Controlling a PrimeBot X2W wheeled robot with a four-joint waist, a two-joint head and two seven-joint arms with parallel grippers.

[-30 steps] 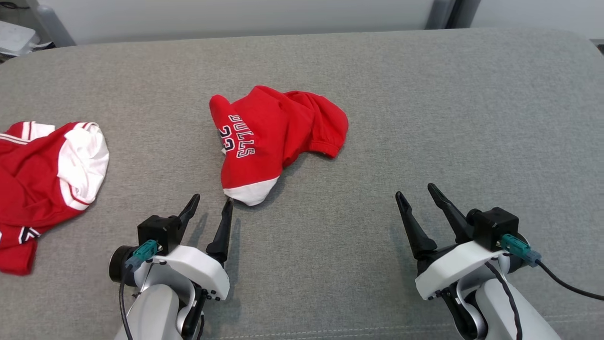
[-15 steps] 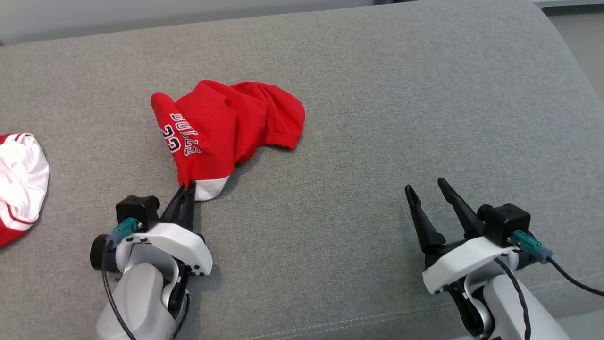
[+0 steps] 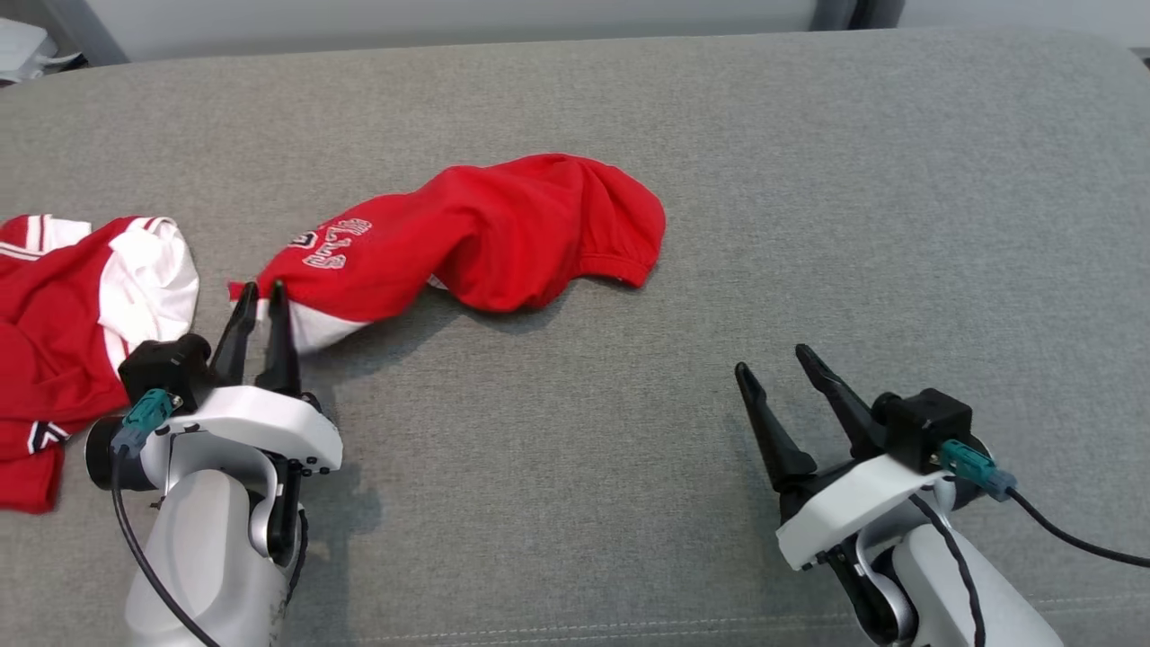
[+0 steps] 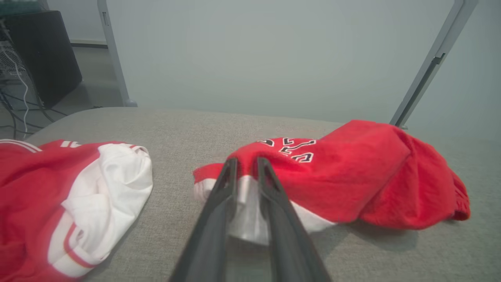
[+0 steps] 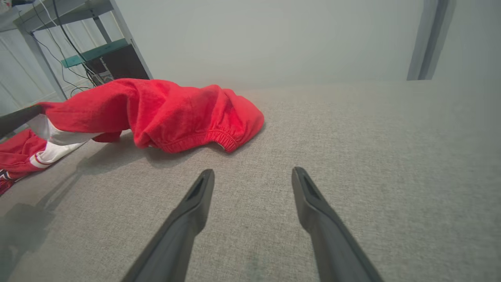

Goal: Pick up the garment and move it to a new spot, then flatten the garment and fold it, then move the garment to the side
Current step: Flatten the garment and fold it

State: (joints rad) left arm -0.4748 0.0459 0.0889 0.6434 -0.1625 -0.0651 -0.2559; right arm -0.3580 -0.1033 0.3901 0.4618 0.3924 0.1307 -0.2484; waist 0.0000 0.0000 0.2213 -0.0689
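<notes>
- A grey upholstered surface (image 3: 809, 225) fills the scene, with a pale wall (image 4: 274, 58) behind its far edge.
- Far left: a second red-and-white garment (image 3: 63, 314) lies crumpled at the surface's edge, apart from the task's piece.
- Left of centre: the left gripper (image 3: 261, 288) has its two dark fingers drawn almost together, pinching the white hem (image 3: 314, 328) of the red garment (image 3: 503, 225); white cloth shows between them in the left wrist view.
- Centre: the red garment stretches from that pinched corner up and to the right. Its lettered end is lifted and casts a shadow, while its bunched right end rests on the fabric.
- Lower right: the right gripper (image 3: 772, 358) sits well apart from the garment, fingers spread wide and holding nothing.
</notes>
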